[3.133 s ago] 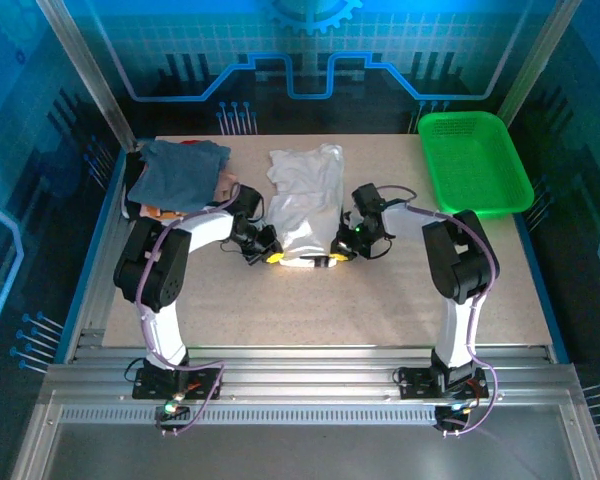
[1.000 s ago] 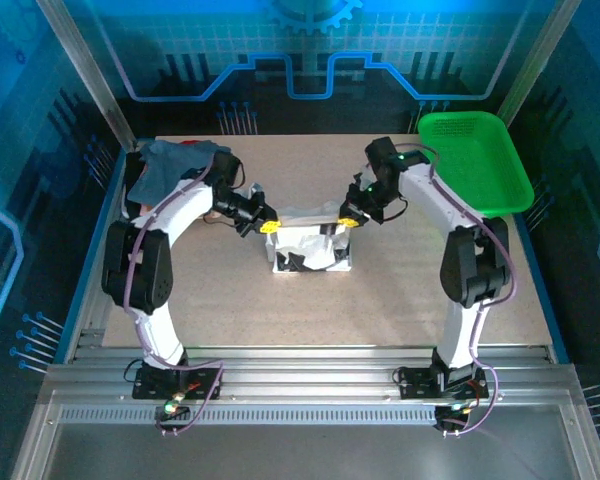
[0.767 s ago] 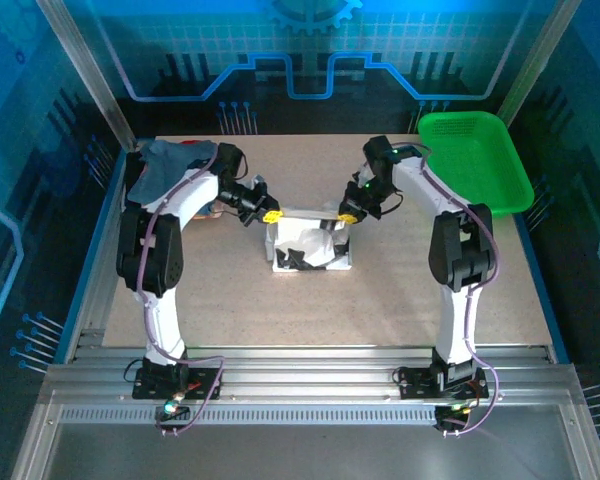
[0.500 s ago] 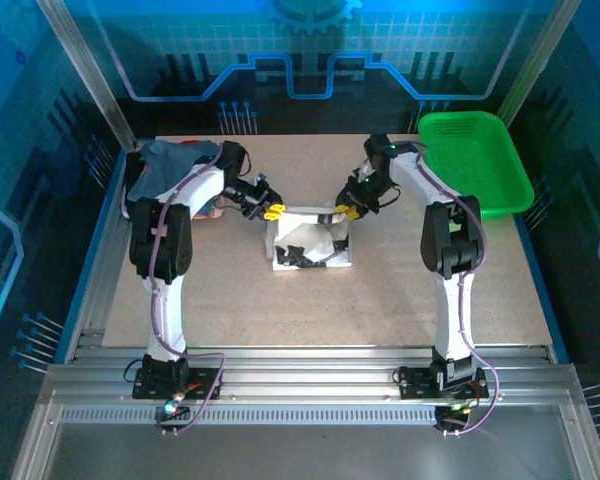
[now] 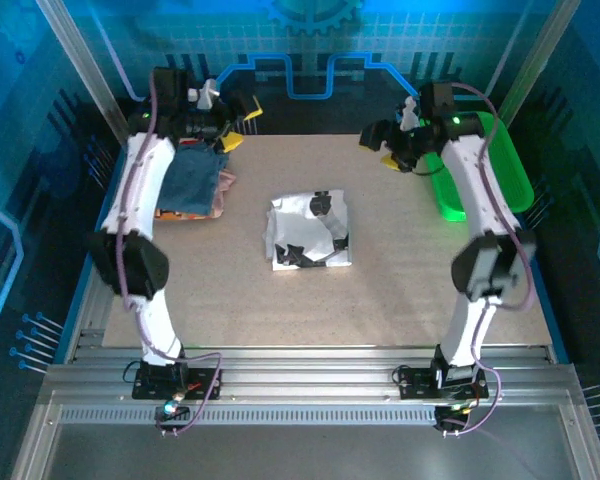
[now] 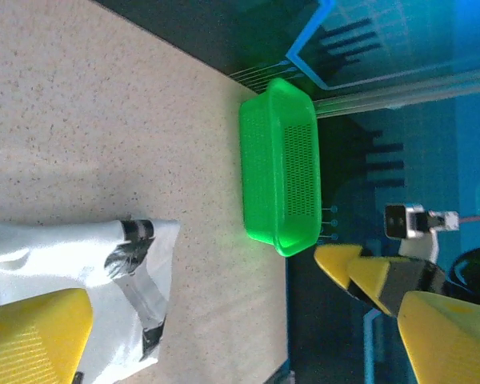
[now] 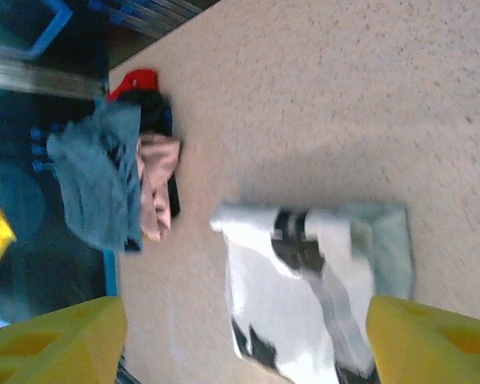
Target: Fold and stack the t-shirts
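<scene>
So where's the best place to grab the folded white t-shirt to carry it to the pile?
The white t-shirt lies flat as a compact, near-square bundle. It is probably best taken by its two side edges, one from the left and one from the right, coming in low along the table. Pinching through all layers at both sides should keep the fold from opening.

White shirt point(image 5: 308, 232): thin cloth, faint sheen. Blue shirt point(image 5: 192, 180): soft matt cloth. Table point(image 5: 400, 290): matt, speckled. Basket point(image 6: 280, 176): glossy green plastic mesh. Fingers point(image 6: 32, 336): yellow ribbed plastic.
</scene>
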### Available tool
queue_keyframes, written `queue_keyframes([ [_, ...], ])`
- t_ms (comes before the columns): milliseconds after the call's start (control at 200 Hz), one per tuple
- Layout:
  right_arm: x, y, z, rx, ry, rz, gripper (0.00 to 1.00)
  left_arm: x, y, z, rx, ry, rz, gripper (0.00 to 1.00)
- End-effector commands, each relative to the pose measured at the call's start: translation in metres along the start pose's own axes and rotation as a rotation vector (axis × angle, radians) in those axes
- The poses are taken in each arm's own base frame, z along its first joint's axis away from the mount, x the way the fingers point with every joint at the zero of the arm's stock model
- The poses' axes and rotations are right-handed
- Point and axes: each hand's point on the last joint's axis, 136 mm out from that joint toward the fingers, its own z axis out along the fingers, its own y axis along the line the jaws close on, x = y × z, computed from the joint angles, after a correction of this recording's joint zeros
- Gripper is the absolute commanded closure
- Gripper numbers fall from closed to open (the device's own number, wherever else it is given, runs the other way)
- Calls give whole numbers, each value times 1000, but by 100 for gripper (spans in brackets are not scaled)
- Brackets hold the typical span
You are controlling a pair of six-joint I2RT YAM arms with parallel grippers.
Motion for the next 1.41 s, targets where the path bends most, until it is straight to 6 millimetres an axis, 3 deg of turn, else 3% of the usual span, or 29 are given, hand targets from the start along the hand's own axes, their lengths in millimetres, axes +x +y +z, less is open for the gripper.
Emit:
queue_keyframes([
  [0,53,-16,18,56,64,-65,18,44,37,2,-103,58,46,1],
  [60,71,-19,33,25,84,-49,23,61,42,8,-83,72,57,1],
  [105,79,-20,47,-16,96,-16,34,76,50,17,-80,105,44,5],
  [175,86,-20,70,-66,129,35,57,95,62,38,-99,173,29,24],
  [245,92,-22,94,-64,170,45,70,112,70,65,-106,237,23,48],
  [390,106,-47,138,-3,241,117,79,129,96,116,-141,311,-19,88],
  [435,109,-57,148,18,252,137,80,130,110,128,-173,325,-39,93],
  [625,122,-92,178,97,309,181,82,123,160,166,-286,347,-71,92],
  [795,147,-123,197,158,384,224,85,99,211,178,-488,288,-51,91],
  [930,157,-134,201,180,398,241,84,79,222,187,-518,243,-39,86],
  [1031,153,-129,197,174,392,233,78,72,209,197,-466,243,-36,82],
  [1166,129,-94,179,114,344,163,47,60,180,185,-426,214,-21,78],
  [1271,109,-66,147,114,293,91,37,45,126,147,-321,128,22,59],
  [1336,99,-43,121,88,255,29,32,49,103,116,-271,96,65,39],
  [1401,93,-21,88,79,193,-55,24,59,89,84,-236,87,91,29],
])
